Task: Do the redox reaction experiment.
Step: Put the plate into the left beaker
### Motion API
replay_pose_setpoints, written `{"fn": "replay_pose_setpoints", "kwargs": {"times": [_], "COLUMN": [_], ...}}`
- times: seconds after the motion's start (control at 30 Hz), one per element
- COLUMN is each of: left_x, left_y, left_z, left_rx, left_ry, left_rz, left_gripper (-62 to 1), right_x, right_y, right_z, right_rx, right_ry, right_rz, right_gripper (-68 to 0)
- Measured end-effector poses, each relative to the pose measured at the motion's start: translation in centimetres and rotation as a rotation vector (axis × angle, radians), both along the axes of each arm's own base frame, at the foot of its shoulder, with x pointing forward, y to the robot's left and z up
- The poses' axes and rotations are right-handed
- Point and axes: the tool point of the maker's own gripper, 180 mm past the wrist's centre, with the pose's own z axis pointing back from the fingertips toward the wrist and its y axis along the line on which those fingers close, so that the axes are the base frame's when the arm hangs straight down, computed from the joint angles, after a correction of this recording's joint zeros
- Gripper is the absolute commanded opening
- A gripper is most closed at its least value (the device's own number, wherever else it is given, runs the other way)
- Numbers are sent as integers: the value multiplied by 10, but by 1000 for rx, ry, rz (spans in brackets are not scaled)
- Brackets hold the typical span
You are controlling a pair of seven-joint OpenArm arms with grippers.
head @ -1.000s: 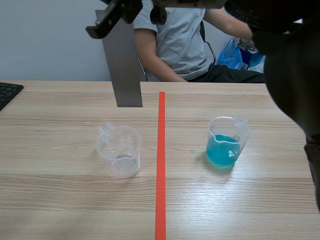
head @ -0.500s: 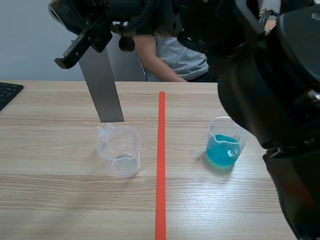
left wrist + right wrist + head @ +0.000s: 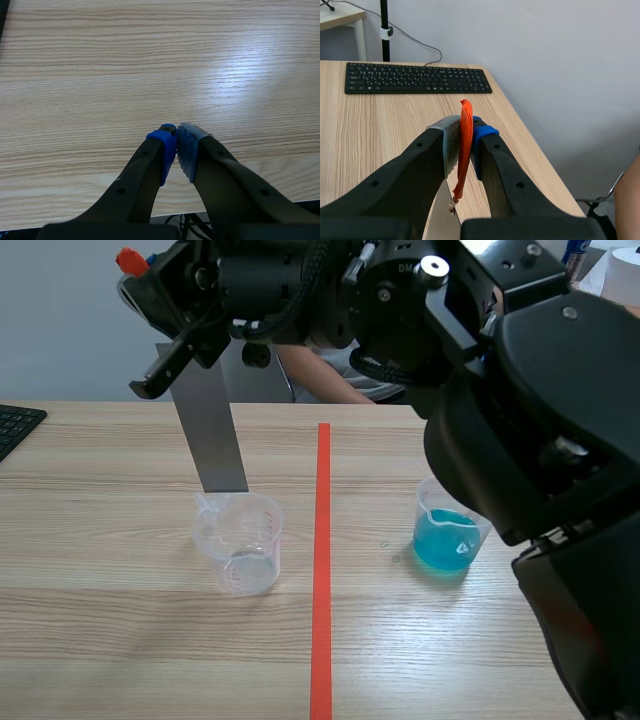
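**Q:** Where did the metal strip [image 3: 210,435] lie relative to the right gripper [image 3: 465,131]?
**A:** Its orange-red top end was pinched in that gripper. It hung tilted, lower end at the rim of the empty measuring cup [image 3: 240,540], apart from the cup of blue liquid [image 3: 447,535].
**Q:** And the left gripper [image 3: 176,145]?
**A:** Pressed together on nothing, above the table [image 3: 150,60].

Pale wood-grain table [image 3: 120,640], split down the middle by an orange-red tape line [image 3: 321,590] running toward the far edge. Left of the line, just beside it and upright: a clear cup [image 3: 240,540], empty, spout at its far-left rim. Right of the line, roughly level with the first and well apart from it: a blue cup [image 3: 447,535], clear plastic partly filled with blue liquid. At the left edge, farther back: a black keyboard [image 3: 15,425], only its corner showing.
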Motion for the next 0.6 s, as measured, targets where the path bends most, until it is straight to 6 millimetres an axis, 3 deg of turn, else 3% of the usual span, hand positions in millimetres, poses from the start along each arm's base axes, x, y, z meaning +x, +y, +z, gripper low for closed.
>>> {"fn": "replay_pose_setpoints", "kwargs": {"times": [0.6], "left_x": [-7], "left_y": [-6], "left_z": [-6], "left_rx": [-19], "left_ry": [6], "left_rz": [22], "left_gripper": [-562], "right_x": [17], "right_y": [-3], "right_z": [-48], "right_rx": [-5], "right_ry": [72], "right_rz": [-19], "right_gripper": [-662]}}
